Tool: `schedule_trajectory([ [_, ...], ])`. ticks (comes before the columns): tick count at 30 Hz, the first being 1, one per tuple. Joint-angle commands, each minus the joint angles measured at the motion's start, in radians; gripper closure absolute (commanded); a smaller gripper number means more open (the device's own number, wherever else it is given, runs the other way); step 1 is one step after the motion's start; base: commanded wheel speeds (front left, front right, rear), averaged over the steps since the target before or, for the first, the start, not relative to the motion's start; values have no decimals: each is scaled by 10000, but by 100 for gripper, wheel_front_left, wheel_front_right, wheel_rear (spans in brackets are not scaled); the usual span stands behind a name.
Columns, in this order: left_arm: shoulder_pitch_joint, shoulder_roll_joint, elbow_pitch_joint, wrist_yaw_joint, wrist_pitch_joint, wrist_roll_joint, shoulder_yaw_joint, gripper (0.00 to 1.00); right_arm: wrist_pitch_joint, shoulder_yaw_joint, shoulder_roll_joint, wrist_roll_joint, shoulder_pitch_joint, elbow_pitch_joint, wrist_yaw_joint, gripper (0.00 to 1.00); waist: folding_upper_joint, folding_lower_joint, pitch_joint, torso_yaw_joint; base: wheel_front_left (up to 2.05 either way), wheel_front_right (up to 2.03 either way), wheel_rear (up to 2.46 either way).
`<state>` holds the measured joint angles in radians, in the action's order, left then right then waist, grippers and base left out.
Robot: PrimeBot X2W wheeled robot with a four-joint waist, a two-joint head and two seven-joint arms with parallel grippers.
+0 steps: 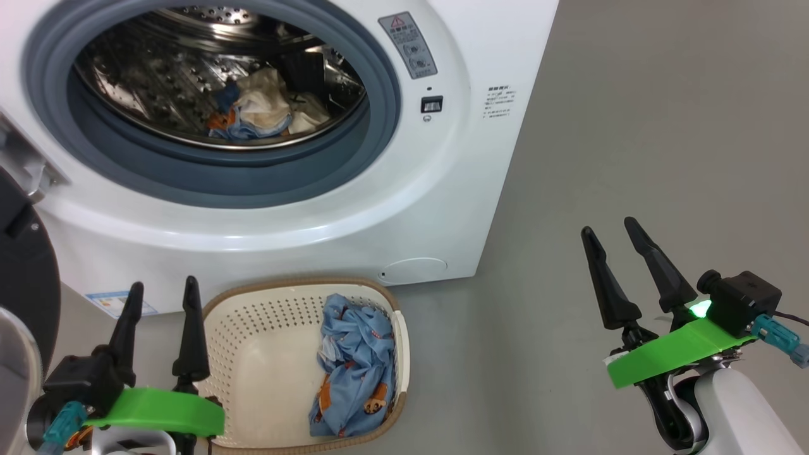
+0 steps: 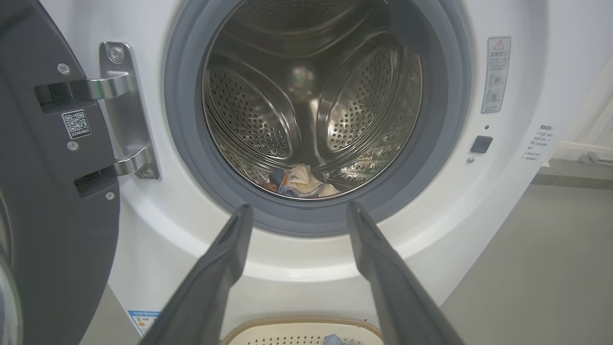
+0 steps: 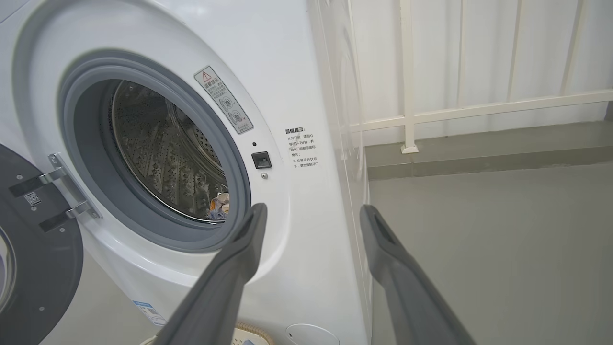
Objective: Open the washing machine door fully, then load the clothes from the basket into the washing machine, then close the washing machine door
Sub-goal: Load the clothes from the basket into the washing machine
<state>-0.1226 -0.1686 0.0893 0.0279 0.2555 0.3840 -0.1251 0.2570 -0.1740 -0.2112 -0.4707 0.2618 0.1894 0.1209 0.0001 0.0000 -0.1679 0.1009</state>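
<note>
The white washing machine (image 1: pixel 442 208) stands with its door (image 2: pixel 52 201) swung wide to the left on steel hinges. Some clothes (image 1: pixel 259 110), cream and light blue, lie in the steel drum (image 2: pixel 306 105). The cream basket (image 1: pixel 253 360) sits on the floor before the machine with light blue printed clothes (image 1: pixel 351 366) along its right side. My left gripper (image 1: pixel 161 291) is open just left of the basket, empty. Off to the right of the machine, my right gripper (image 1: pixel 610 230) hangs open and empty above the floor.
Grey floor (image 1: pixel 663 126) spreads to the right of the machine. A white railing (image 3: pixel 479 110) and a low grey kerb (image 3: pixel 479 160) run behind it. The open door (image 1: pixel 22 278) fills the space at the far left beside my left arm.
</note>
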Motion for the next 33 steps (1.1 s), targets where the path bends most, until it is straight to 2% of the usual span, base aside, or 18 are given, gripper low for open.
schedule_trajectory([
  [1,-339,-173,-129,-73,56,13,346,0,48,-130,12,31,61,-256,98,0,-1,0,-107,42,0,0,0],
  [12,-862,-272,335,-303,-83,64,97,0,48,-31,208,126,284,-373,98,0,-1,0,-1073,252,0,0,0],
  [19,-1520,-345,982,-653,-207,157,-159,0,48,73,445,231,611,-509,98,0,-1,0,-2115,437,0,0,0],
  [33,-2991,-609,3616,-1346,-746,483,-815,0,48,116,796,373,1165,-711,98,0,-1,0,-3540,890,0,0,0],
])
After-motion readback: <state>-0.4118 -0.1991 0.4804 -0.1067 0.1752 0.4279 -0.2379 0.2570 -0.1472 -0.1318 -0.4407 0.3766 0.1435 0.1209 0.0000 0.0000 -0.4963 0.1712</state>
